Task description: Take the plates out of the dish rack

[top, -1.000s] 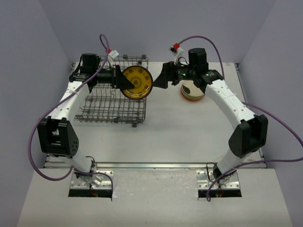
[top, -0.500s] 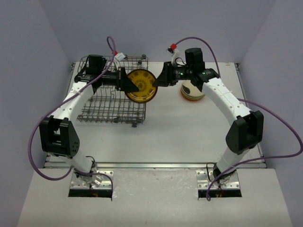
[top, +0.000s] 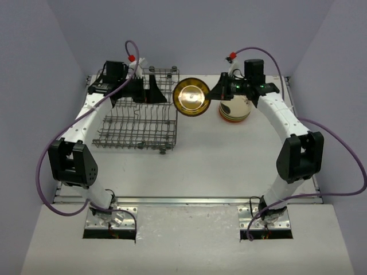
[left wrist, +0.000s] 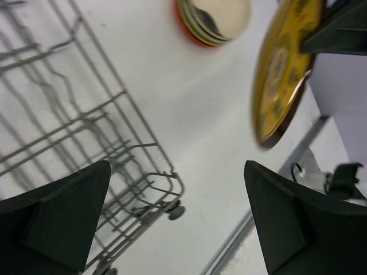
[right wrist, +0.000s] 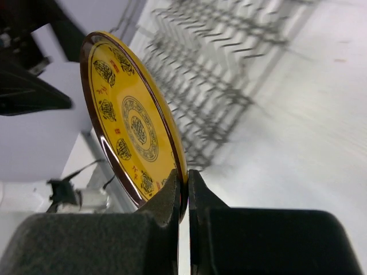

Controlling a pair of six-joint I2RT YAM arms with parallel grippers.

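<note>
A yellow-brown patterned plate (top: 191, 97) hangs on edge in the air between the two arms. My right gripper (top: 214, 94) is shut on its rim, and the right wrist view shows the rim pinched between the fingers (right wrist: 184, 189) with the plate's patterned face (right wrist: 132, 120) turned left. My left gripper (top: 157, 95) is open and empty above the far right corner of the dish rack (top: 135, 144). In the left wrist view the plate (left wrist: 284, 69) floats well beyond the spread gripper (left wrist: 178, 223). A stack of plates (top: 233, 110) lies on the table under the right arm.
The grey wire dish rack (left wrist: 142, 123) stands at the back left, with no plates showing in it. The stack of plates (left wrist: 215, 20) sits right of the rack. White table stretches in front of both. Purple cables loop beside each arm.
The right gripper closed on the plate's rim and the left gripper let go. The plate moved right with the right gripper, while the left gripper drew back over the rack.
</note>
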